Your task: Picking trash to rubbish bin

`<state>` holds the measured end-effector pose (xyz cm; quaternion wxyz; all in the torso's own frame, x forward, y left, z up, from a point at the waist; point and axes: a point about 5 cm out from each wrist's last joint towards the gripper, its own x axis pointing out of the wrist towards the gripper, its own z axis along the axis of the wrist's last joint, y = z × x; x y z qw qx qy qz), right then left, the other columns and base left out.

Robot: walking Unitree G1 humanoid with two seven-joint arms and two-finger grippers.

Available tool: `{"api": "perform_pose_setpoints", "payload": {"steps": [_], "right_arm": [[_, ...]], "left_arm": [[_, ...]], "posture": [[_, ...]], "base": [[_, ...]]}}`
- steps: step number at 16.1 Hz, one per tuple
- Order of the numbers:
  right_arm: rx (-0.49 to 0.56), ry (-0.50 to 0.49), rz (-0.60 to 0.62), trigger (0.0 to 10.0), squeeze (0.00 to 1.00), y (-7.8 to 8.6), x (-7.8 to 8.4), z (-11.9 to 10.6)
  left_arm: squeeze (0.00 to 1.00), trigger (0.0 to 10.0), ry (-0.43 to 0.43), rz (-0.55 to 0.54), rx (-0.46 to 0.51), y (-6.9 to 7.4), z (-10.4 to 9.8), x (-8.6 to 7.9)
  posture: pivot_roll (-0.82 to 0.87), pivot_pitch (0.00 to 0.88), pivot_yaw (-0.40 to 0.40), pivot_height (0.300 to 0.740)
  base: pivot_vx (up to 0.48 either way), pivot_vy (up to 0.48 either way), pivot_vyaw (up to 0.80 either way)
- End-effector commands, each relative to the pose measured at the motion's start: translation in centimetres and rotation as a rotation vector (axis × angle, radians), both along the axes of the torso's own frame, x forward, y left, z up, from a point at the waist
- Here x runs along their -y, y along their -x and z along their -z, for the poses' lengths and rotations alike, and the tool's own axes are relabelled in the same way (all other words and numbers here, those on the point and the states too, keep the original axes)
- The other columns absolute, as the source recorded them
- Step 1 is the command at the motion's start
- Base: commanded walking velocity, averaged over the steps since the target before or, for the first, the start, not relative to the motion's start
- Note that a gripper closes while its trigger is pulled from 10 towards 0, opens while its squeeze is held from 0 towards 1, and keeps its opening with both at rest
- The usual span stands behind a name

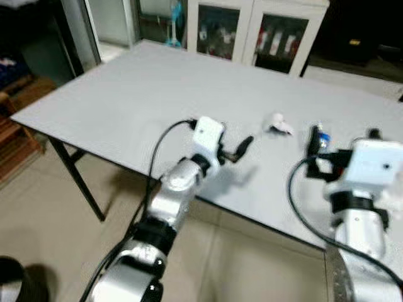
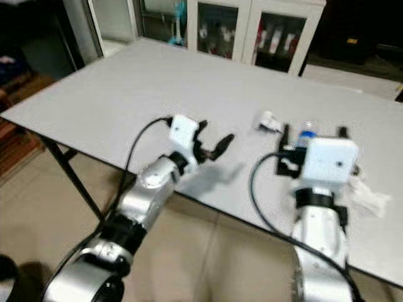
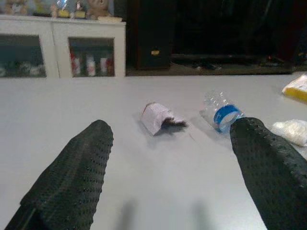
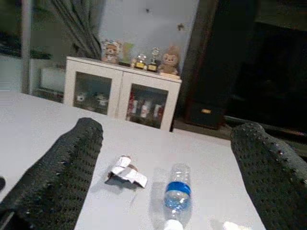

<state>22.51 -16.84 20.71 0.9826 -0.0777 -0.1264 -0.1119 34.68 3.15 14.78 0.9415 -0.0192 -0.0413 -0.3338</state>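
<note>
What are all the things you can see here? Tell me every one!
table: one, pale grey, in front of the robot.
crumpled paper: one, white, on the table between the two grippers.
plastic bottle: one, clear with a blue label, lying on the table ahead of the right gripper.
white wad: one, on the table to the right of the bottle.
yellow packet: one, further back on the table.
cabinet: one, white with glass doors, behind the table.
left gripper: fingers open, over the table.
right gripper: fingers open, over the bottle.
</note>
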Motion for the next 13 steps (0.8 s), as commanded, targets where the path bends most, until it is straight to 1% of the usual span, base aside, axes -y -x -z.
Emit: {"api": "perform_pose_setpoints", "payload": {"steps": [1, 3, 7, 13], "right_arm": [[-0.008, 0.021, 0.040, 10.0, 0.00, 0.1, 0.7, 0.0], [-0.015, 0.026, 0.056, 10.0, 0.00, 0.1, 1.0, 0.1], [-0.029, 0.068, 0.096, 10.0, 0.00, 0.0, 1.9, 0.1], [-0.045, 0.086, 0.107, 10.0, 0.00, -0.1, 1.9, 0.3]], "left_arm": [[0.00, 10.0, -0.001, 0.024, 0.015, 0.1, -0.4, 0.7], [0.00, 10.0, -0.002, 0.025, 0.015, 0.1, -0.4, 0.7], [0.00, 10.0, -0.002, 0.031, 0.014, 0.1, -0.4, 0.8], [0.00, 10.0, -0.003, 0.033, 0.010, 0.0, -0.3, 0.7]], "posture": [[-0.01, 0.045, -0.009, 0.740], [-0.01, 0.045, -0.009, 0.740], [-0.01, 0.043, -0.007, 0.740], [-0.01, 0.044, -0.005, 0.740]], "base": [[0.000, -0.454, 0.00], [0.000, -0.454, 0.00], [0.000, -0.454, 0.00], [0.000, -0.454, 0.00]]}}
